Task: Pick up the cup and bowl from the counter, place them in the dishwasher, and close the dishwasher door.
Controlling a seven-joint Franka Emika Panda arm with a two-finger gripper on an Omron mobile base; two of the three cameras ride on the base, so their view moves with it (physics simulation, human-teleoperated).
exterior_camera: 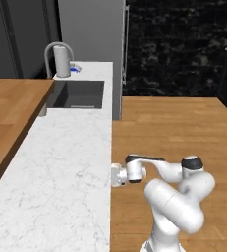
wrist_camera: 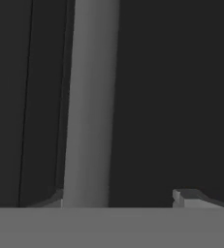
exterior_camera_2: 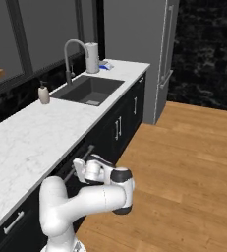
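My gripper (exterior_camera_2: 78,165) reaches sideways under the front edge of the white marble counter (exterior_camera_2: 26,142), against the black dishwasher door (wrist_camera: 171,97). In the hand view the door's grey bar handle (wrist_camera: 91,97) runs between my two fingertips; the left fingertip (wrist_camera: 55,199) sits close beside it and the right fingertip (wrist_camera: 186,197) stands well apart. The jaws are open around the handle. The door looks flush with the dark cabinet fronts. From the left base view the gripper (exterior_camera: 114,175) is at the counter's (exterior_camera: 61,172) edge. The cup and the bowl are out of view.
A dark sink (exterior_camera: 78,93) with a curved faucet (exterior_camera_2: 70,54), a tall white cylinder (exterior_camera: 62,60) and a soap bottle (exterior_camera_2: 44,93) lie further along the counter. A wooden board (exterior_camera: 7,113) flanks it. A grey fridge (exterior_camera: 90,29) stands beyond. Wooden floor (exterior_camera: 174,128) is open.
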